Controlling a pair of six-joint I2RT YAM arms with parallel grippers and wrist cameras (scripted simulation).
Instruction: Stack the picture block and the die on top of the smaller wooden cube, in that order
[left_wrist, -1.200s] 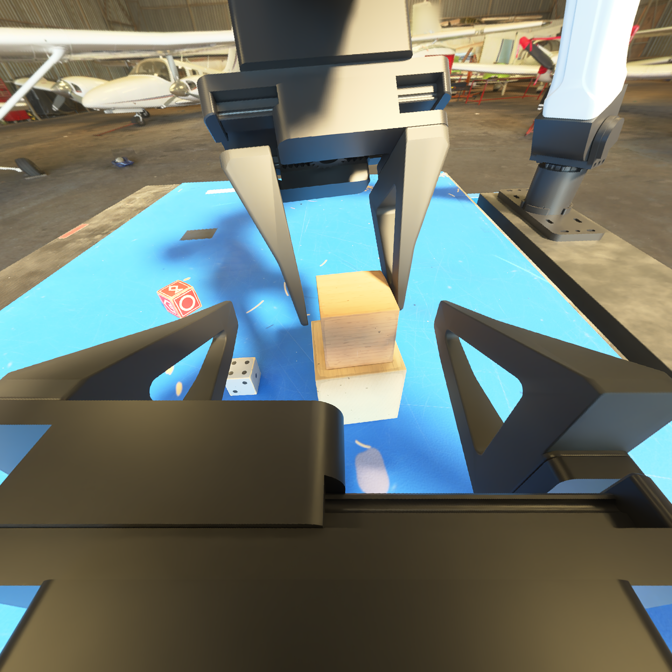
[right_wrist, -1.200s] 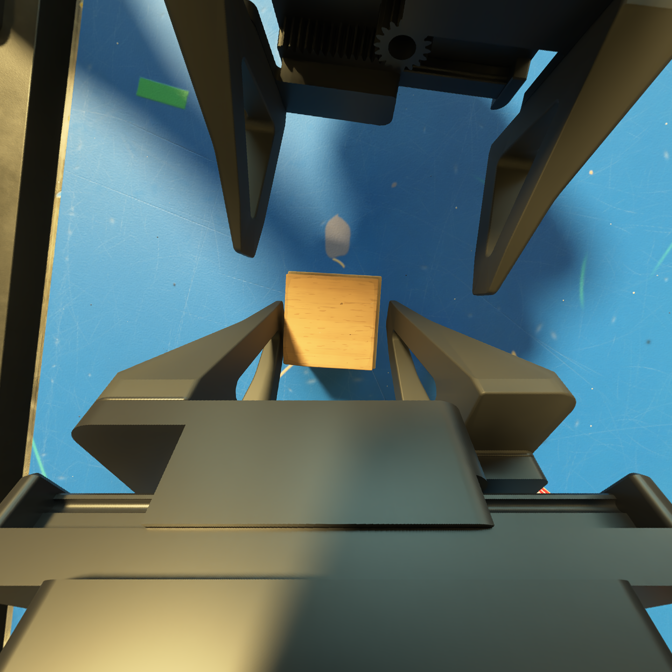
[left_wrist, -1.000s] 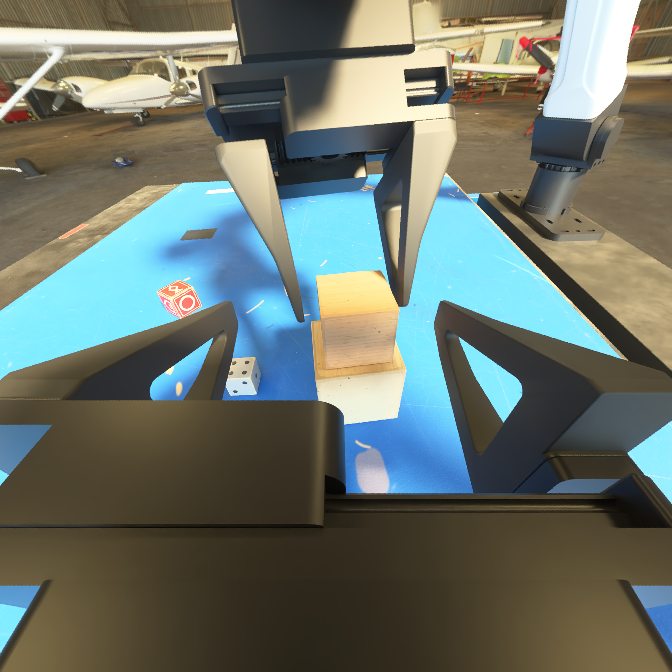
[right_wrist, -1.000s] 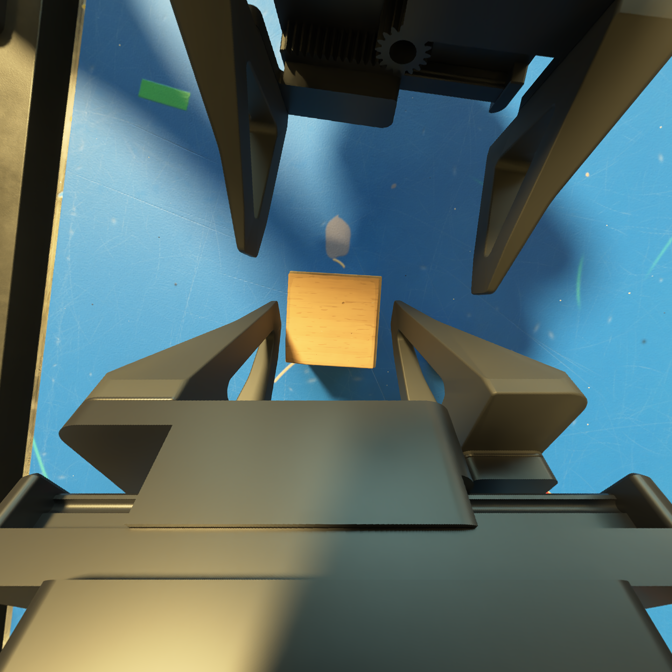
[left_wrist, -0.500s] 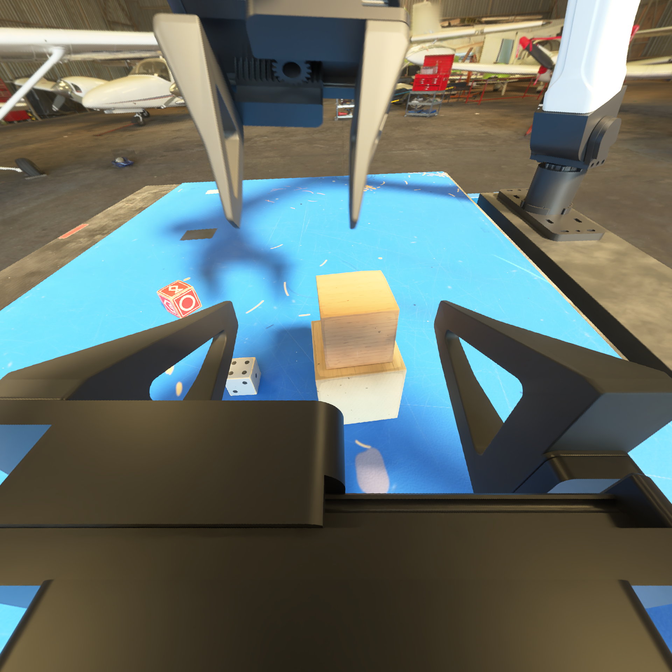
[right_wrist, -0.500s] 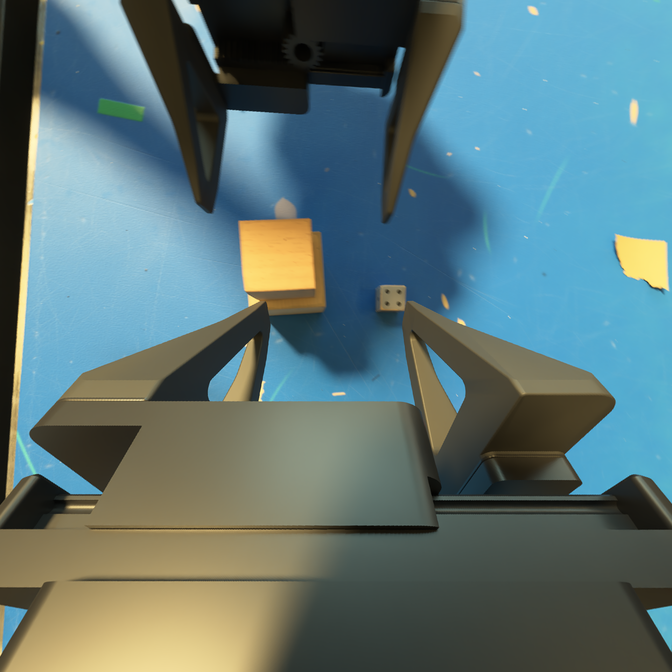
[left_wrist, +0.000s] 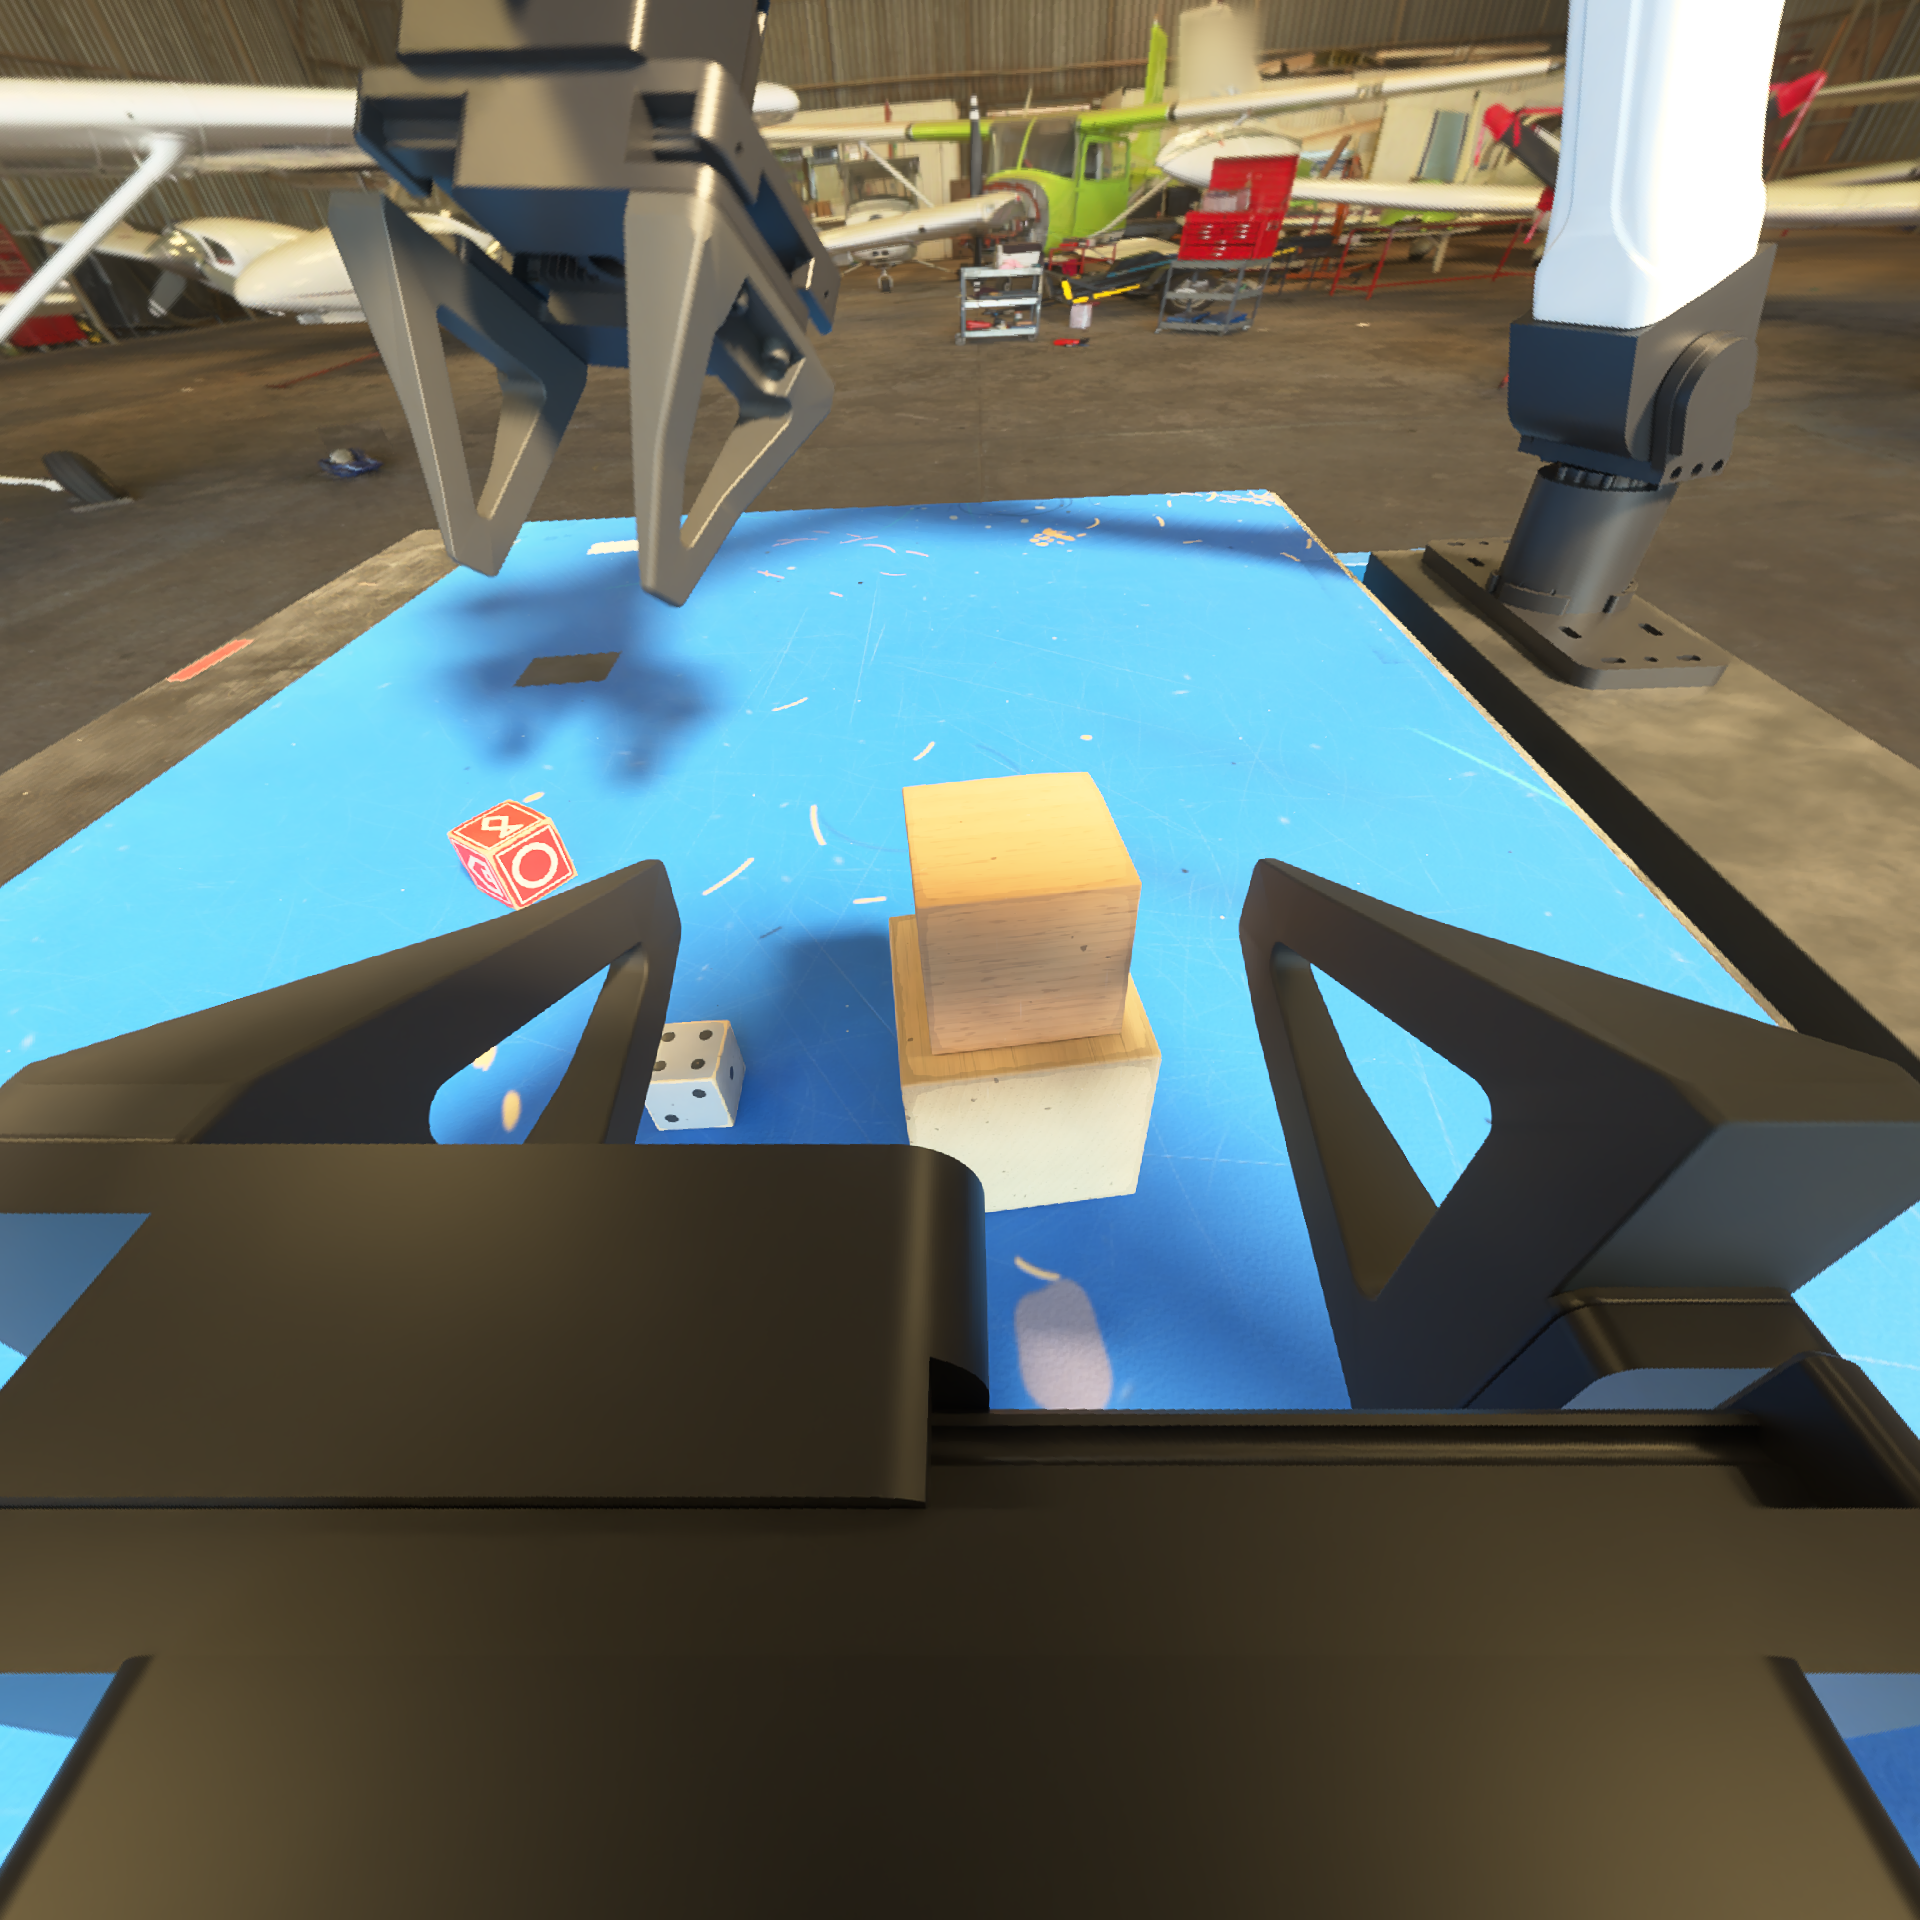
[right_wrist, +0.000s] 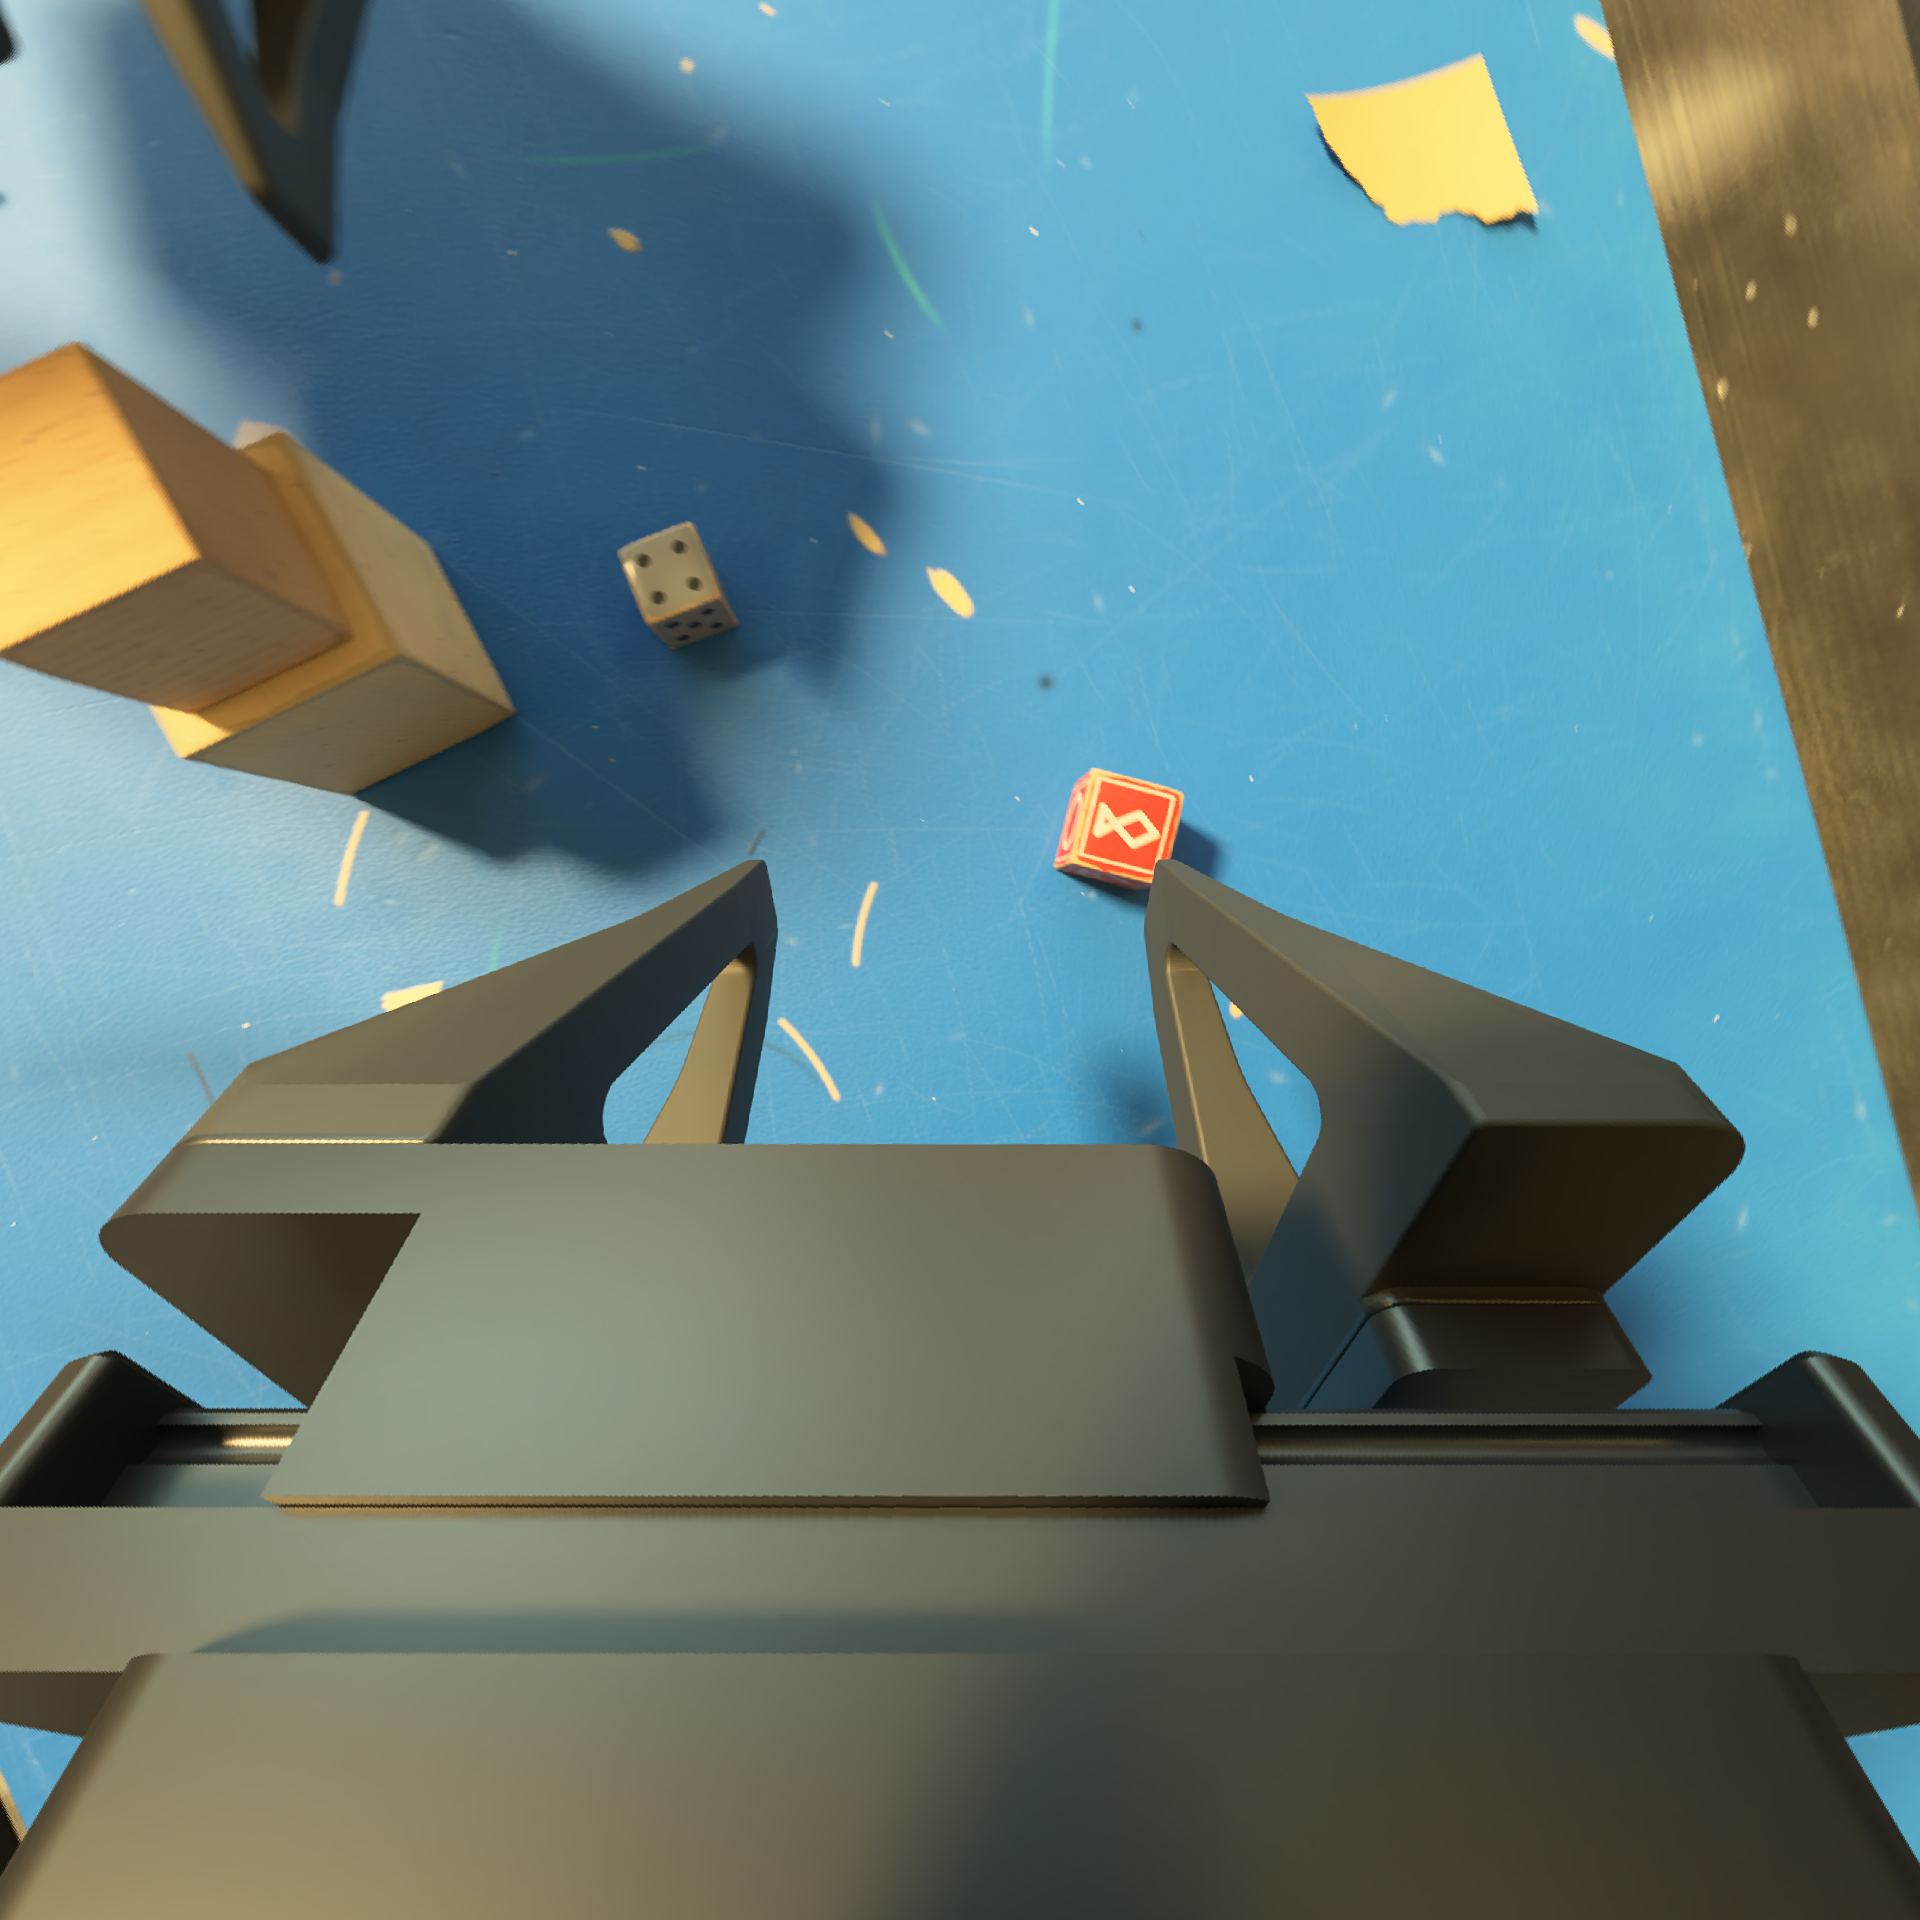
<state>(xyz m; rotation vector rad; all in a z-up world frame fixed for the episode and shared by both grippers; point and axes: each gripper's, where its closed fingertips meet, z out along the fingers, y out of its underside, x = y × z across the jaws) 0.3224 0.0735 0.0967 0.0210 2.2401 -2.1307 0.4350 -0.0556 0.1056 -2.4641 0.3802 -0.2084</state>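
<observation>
The smaller wooden cube (left_wrist: 1018, 904) rests on the larger wooden cube (left_wrist: 1029, 1122) mid-table. The white die (left_wrist: 694, 1075) lies just left of the stack. The red picture block (left_wrist: 514, 854) lies farther left. My left gripper (left_wrist: 954, 868) is open and empty, its fingers either side of the stack and nearer the camera. My right gripper (left_wrist: 569, 582) hangs open and empty above the table's far left. In the right wrist view the right gripper (right_wrist: 961, 868) looks down with the picture block (right_wrist: 1120, 828) at its right fingertip; the die (right_wrist: 677, 584) and the stack (right_wrist: 135, 540) lie to the left.
The right arm's base (left_wrist: 1579, 582) stands on the grey border beyond the blue table's right edge. A grey border strip (right_wrist: 1818, 416) runs beside the picture block. A yellow patch (right_wrist: 1434, 145) and a black patch (left_wrist: 566, 668) mark the mat.
My right gripper opened off the smaller wooden cube, rose, and swung across to above the picture block. The cube stays on the larger cube. My left gripper has not moved.
</observation>
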